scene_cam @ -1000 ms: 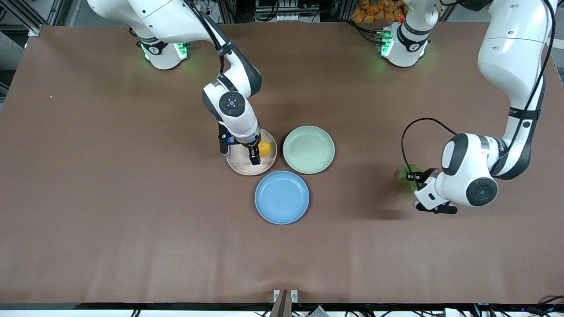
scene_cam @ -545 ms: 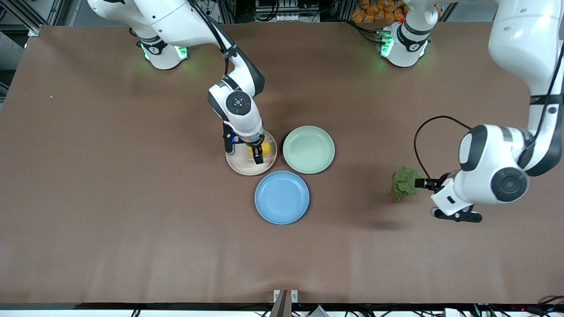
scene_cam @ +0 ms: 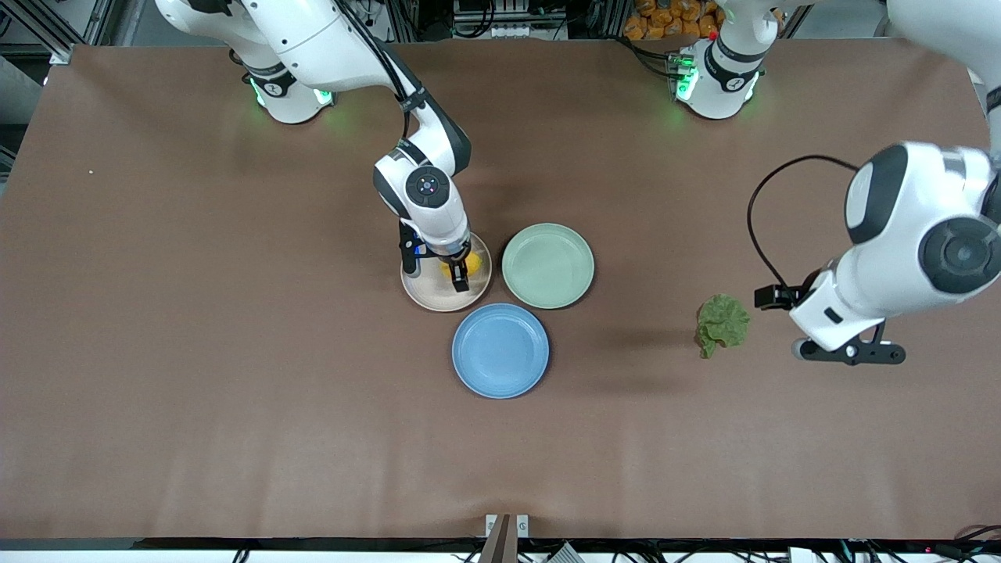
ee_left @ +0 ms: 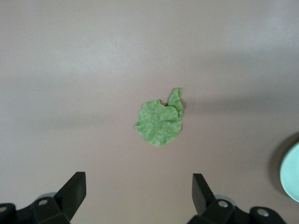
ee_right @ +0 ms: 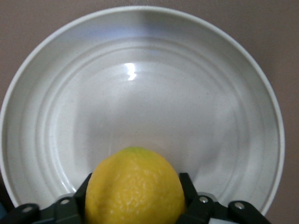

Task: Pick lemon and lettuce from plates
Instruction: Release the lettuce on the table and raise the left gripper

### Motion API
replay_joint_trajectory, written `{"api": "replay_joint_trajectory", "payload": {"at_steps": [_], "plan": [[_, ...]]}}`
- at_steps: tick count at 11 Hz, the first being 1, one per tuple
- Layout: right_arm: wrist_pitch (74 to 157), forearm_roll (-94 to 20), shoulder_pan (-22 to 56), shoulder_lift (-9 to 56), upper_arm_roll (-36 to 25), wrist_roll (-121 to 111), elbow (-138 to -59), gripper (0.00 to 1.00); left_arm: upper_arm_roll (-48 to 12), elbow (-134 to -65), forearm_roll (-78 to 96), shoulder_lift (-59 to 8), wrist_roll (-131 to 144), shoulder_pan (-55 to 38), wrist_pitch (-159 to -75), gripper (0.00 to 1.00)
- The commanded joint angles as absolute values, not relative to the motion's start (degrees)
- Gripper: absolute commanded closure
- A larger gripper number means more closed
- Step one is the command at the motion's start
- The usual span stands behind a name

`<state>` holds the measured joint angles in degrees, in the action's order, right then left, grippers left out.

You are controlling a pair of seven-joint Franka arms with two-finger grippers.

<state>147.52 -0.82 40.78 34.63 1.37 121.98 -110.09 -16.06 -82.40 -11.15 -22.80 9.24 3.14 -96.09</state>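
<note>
Yellow lemon (ee_right: 134,186) sits between the closing right gripper (scene_cam: 456,275) jaws on the beige-pink plate (scene_cam: 426,295), not lifted, contact unclear. Lettuce (scene_cam: 722,323) lies on the bare table toward the left arm's end, off the mint plate (scene_cam: 547,265). Left gripper (ee_left: 138,193) hangs above it, jaws spread and empty.

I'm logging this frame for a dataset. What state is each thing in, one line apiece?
Small oval yellow lemon: on the plate, not yet gripped.
Beige-pink round plate: holds only the lemon.
Pale mint green round plate: empty.
Blue round plate: empty.
Ruffled dull-green lettuce leaf: flat on the brown table, off the plates.
Right gripper: closing on the lemon.
Left gripper: open, above the lettuce.
</note>
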Motion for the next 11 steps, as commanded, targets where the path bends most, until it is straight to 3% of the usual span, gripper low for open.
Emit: {"api": "replay_joint_trajectory", "payload": {"at_steps": [1,4,8,11], "plan": [[148.3,1.3,41.0,34.7,0.6,124.8,-110.0,0.62,-16.7,-82.7,-12.0,-15.5,10.5,3.1,-94.7,0.0],[147.5,1.5,39.9,33.5,0.6,121.5,-109.8,0.66,-16.3,-83.1,-8.4,-9.9,10.5,3.7,-93.3,0.0],[132.7,0.7,37.1,32.8,1.0,108.0,-103.2,0.65,-16.2,-83.3,-5.5,-5.4,15.9,4.0,-89.6,0.0],[128.1,-1.5,34.8,29.8,1.2,92.0,-103.1,0.63,-16.1,-83.6,-5.3,-4.3,16.0,5.0,-88.9,0.0]]}}
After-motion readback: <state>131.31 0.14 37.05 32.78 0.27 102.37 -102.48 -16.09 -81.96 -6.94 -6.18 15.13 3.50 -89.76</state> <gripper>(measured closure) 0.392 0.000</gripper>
